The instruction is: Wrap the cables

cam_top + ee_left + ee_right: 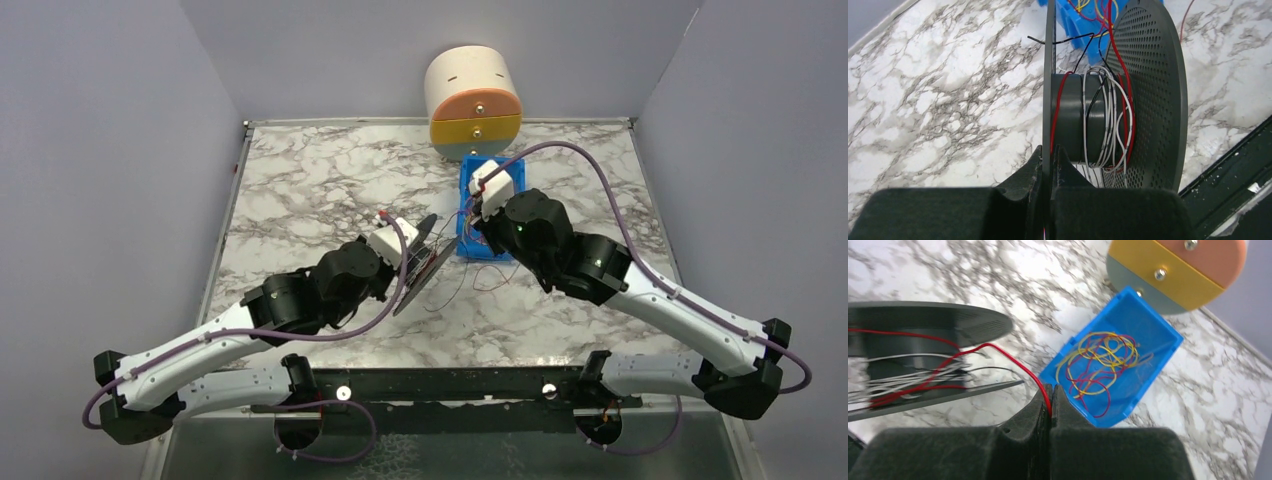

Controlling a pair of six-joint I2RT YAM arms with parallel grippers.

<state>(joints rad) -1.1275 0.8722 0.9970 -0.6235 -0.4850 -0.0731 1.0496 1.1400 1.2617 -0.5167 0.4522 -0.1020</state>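
Two grippers: left gripper [1050, 162] clamps the spool [1153, 90] by its flange, mid-table [300, 180]; right gripper [1050, 402] pinches the red wire [1018, 363], bin [1153, 332] at the spool's 2 o'clock. Keep the wire taut while winding.

Right arm [600, 265] hides most of the blue bin [467, 180] from above. Beyond the bin, the drawer unit [1173, 270] stands in full view.

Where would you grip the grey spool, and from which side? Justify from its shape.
Grip the spool by the rim of its thin solid disc, coming edge-on from outside, as the left gripper does. That flat plate pinches easily; the hub is wide and covered in wires.
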